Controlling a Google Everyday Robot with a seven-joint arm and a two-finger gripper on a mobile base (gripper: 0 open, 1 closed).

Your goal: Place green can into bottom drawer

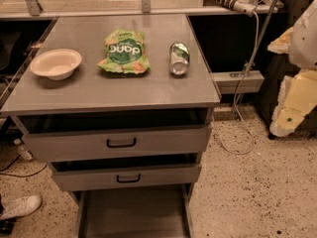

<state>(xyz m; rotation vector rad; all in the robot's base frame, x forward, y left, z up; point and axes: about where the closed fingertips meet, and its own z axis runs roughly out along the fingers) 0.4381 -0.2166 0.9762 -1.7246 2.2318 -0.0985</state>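
The green can (179,58) lay on its side on the table (99,90), near the right edge, just beside the green snack bag (123,52) and well apart from the white bowl (55,63). Lying so, it would likely roll if nudged, perhaps off that edge, and a grasp drifting left could catch the bag. The bottom drawer (133,214) stood pulled out low down, beneath two partly open drawers with black handles (74,145). A can carried down too close might strike their fronts, and dropped from height it could bounce out. The pincer (293,103) hung off to the right, well apart from the can; it was open.
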